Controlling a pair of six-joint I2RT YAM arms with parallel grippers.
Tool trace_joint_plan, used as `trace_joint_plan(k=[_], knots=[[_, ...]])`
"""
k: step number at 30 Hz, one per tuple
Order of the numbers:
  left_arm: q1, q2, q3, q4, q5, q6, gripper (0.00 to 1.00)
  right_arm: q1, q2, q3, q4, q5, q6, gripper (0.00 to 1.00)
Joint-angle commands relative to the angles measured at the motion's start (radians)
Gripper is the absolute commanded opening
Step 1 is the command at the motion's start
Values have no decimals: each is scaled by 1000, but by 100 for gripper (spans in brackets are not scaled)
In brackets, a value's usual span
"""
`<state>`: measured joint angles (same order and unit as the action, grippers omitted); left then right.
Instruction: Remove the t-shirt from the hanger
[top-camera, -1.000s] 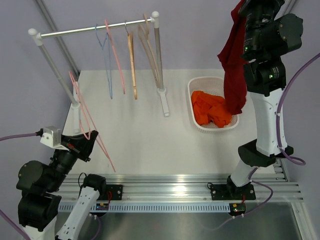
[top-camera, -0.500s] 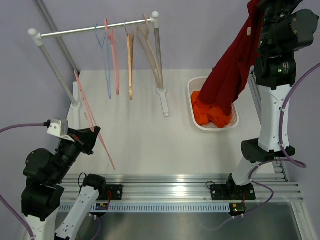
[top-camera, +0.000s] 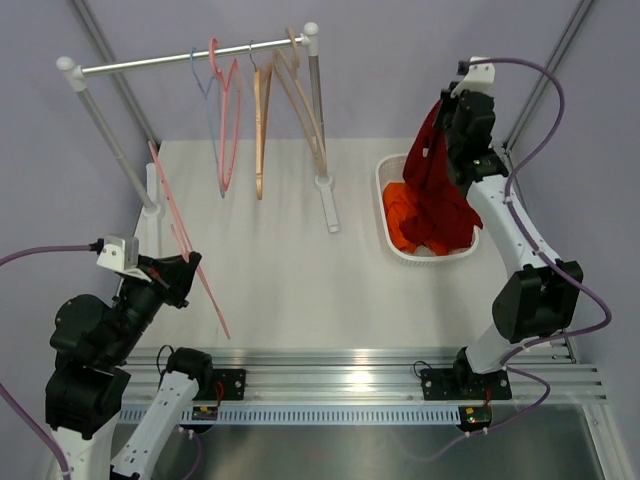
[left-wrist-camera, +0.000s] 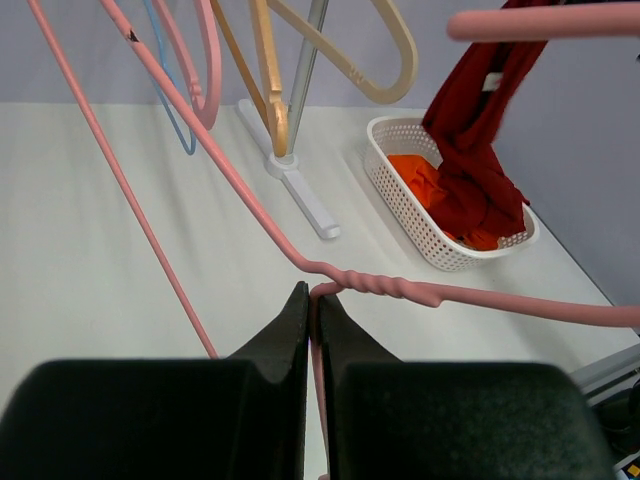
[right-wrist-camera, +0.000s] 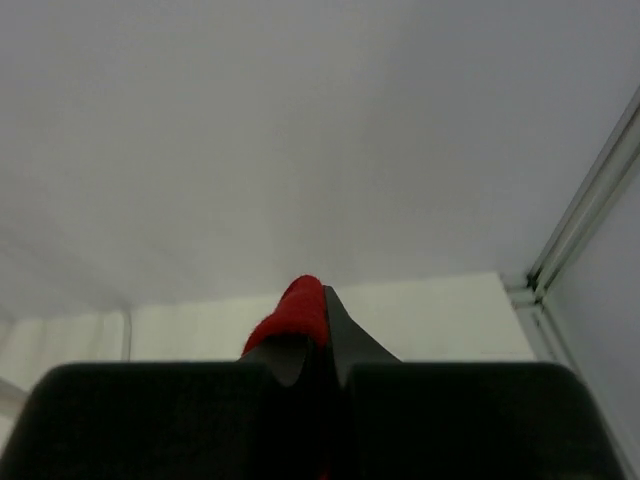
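hanging above the basket (top-camera: 385, 180) at the table (top-camera: 280, 250) far right edge, top view: t-shirt (top-camera: 435, 195), pinched by right gripper (top-camera: 445, 112), clear of pink hanger (top-camera: 165, 190). left wrist: left gripper (left-wrist-camera: 312, 295) clamped on bare pink hanger. right wrist: fingers (right-wrist-camera: 335, 310) nipping red cloth. removal done; remaining, likely: release.

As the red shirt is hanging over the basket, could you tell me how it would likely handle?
Probably floppy: the shirt hangs in folds from the right jaws, its hem slumped in the basket. Likely light, held by one pinch.
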<state>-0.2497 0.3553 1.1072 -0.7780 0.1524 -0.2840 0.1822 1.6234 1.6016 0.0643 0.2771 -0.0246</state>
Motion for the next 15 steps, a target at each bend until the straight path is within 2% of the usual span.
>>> trace_joint_plan(k=[1,3,9,11,13,15], knots=[[-5,23,-1,31,-13,17,0,-4,-99,-145,155,-36,159,0],[-5,31,6,31,-2,16,0,-3,-103,-274,178,-44,215,0],[-5,76,8,34,-8,25,0,-4,-201,-672,319,68,428,0],[-5,96,6,34,-8,23,0,-4,-209,-760,330,77,457,0],[-5,103,11,37,-7,19,0,-3,-185,-782,318,57,477,1],[-5,105,17,37,-16,13,0,-4,-187,-781,267,42,494,6]])
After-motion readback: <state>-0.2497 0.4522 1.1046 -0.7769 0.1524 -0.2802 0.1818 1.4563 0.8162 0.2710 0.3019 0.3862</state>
